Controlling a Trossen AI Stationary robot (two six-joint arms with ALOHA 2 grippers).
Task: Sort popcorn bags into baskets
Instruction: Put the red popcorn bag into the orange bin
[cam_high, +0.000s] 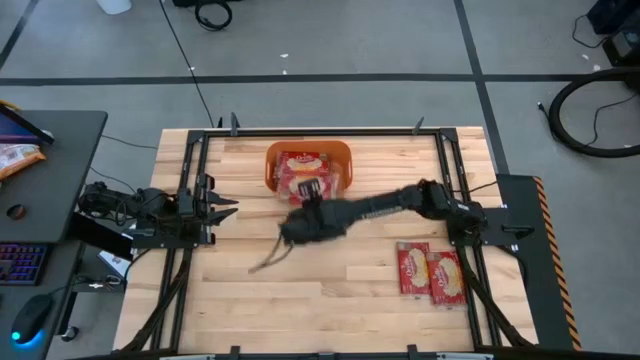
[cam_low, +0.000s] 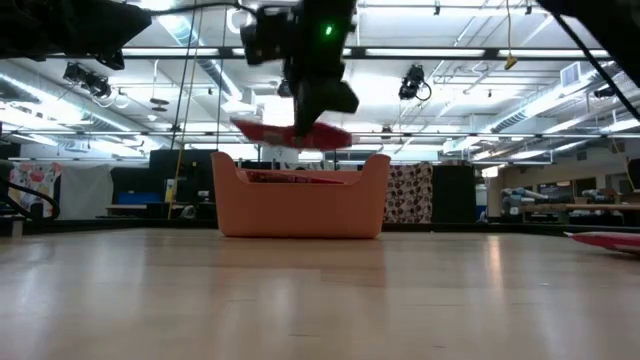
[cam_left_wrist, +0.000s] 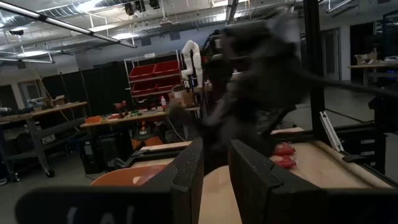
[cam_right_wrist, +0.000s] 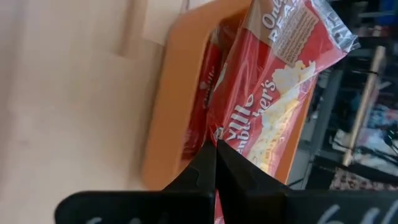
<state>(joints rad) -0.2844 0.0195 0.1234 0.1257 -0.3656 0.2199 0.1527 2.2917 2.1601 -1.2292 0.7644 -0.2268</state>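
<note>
My right gripper (cam_high: 311, 190) (cam_low: 322, 110) (cam_right_wrist: 216, 149) hovers over the near side of the orange basket (cam_high: 274, 160) (cam_low: 300, 205) (cam_right_wrist: 165, 106), shut on a red popcorn bag (cam_low: 285, 132) (cam_right_wrist: 273, 87). More red bags (cam_high: 300, 165) (cam_right_wrist: 205, 93) lie inside the basket. Two other red bags (cam_high: 413, 268) (cam_high: 446, 276) lie flat on the table toward its near right. My left gripper (cam_high: 228, 208) (cam_left_wrist: 216, 174) waits open at the table's left side. My right gripper pinches the red popcorn bag between its two fingers, at the bag's edge (cam_right_wrist: 229, 134). In the low view the fingers come down on it from above. The bag is lifted clear, roughly level, just above the basket's rim (cam_low: 300, 172).
Dark frame rails (cam_high: 190, 180) (cam_high: 455, 170) run along the table's left and right sides. Bare wood (cam_high: 300, 300) spreads across the near half of the table. A desk with a keyboard (cam_high: 20, 262) stands beyond the left edge.
</note>
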